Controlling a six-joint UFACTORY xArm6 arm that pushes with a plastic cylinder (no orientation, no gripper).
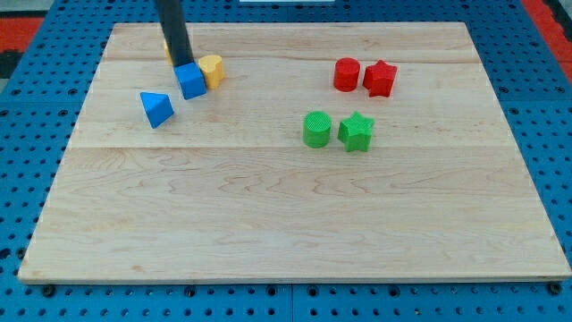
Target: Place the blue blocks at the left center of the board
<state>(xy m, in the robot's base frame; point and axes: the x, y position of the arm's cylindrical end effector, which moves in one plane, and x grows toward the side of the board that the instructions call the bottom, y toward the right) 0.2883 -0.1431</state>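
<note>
A blue cube (pixel 190 81) sits near the view's top left of the wooden board (pixel 286 224). A blue triangular block (pixel 156 108) lies just below and left of it, a small gap apart. My tip (pixel 181 62) stands at the cube's upper left edge, touching or almost touching it. A yellow block (pixel 212 70) rests against the cube's upper right side. A second yellow piece seems partly hidden behind the rod.
A red cylinder (pixel 346 73) and a red star (pixel 380 79) sit side by side at the upper right. A green cylinder (pixel 316 129) and a green star (pixel 356 131) sit side by side below them. Blue pegboard surrounds the board.
</note>
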